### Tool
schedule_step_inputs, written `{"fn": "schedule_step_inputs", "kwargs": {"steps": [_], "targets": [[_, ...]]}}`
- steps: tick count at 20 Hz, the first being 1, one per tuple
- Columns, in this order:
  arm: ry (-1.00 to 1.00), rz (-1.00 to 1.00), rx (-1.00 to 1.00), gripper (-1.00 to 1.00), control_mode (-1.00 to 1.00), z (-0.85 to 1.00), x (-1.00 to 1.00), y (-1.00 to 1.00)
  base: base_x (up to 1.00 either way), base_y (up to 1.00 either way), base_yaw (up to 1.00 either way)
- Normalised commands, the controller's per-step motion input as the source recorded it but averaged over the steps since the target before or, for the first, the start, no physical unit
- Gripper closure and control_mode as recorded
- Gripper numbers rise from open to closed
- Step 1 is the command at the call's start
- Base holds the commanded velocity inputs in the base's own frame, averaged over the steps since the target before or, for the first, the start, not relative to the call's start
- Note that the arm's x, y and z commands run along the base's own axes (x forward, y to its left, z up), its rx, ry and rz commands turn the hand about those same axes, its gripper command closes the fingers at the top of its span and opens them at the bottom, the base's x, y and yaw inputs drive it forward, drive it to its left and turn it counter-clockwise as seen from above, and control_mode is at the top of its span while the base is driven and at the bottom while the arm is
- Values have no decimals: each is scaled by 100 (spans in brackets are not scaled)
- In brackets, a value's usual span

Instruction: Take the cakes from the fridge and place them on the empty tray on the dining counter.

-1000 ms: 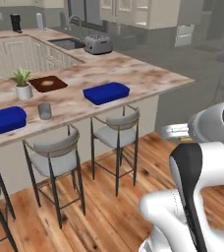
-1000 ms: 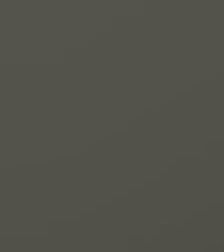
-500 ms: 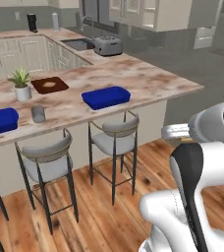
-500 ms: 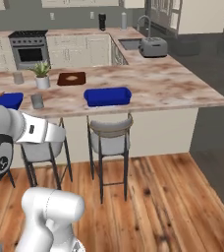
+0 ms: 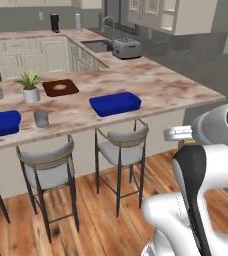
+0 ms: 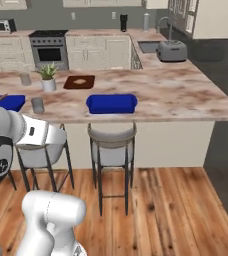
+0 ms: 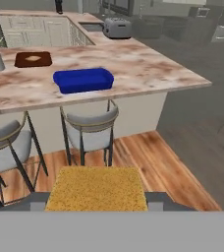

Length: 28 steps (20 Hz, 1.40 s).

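A tan-golden square cake [image 7: 97, 189] sits between my fingertips at the bottom of the hand view, with my gripper [image 7: 97, 202] shut on it. Ahead, an empty deep blue tray [image 7: 83, 79] lies on the marbled dining counter [image 7: 148, 69]. The base views show the same tray [image 5: 115, 103] [image 6: 111, 103] near the front edge of the counter [image 5: 171, 90] [image 6: 186, 95], above a stool. The gripper hangs well short of the counter, over the wooden floor. The fridge is out of view.
Grey-cushioned stools [image 5: 121, 145] [image 6: 111, 142] stand under the counter. A second blue tray [image 5: 1, 123] with something in it lies to the left. A brown board [image 5: 60, 87], a potted plant [image 5: 30, 87], glasses [image 5: 41, 118] and a toaster [image 5: 126, 48] stand on the counters.
The whole picture has shifted: the base has turned and driven, so the dining counter and blue tray now sit nearer the middle. The right base view was blank dark grey a second ago.
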Motion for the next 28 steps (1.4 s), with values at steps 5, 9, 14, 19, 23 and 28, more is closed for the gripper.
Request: {"fn": "schedule_step_inputs", "kwargs": {"steps": [5, 9, 14, 19, 23, 28], "targets": [[0, 0, 0, 100, 100, 0, 0, 0, 44, -43, 27], [0, 0, 0, 100, 100, 0, 0, 0, 42, -44, 26], [0, 0, 0, 100, 100, 0, 0, 0, 41, -49, 26], [0, 0, 0, 100, 100, 0, 0, 0, 41, -47, 24], [0, 0, 0, 100, 100, 0, 0, 0, 37, -49, 23], [0, 0, 0, 100, 100, 0, 0, 0, 38, -46, 23]]}}
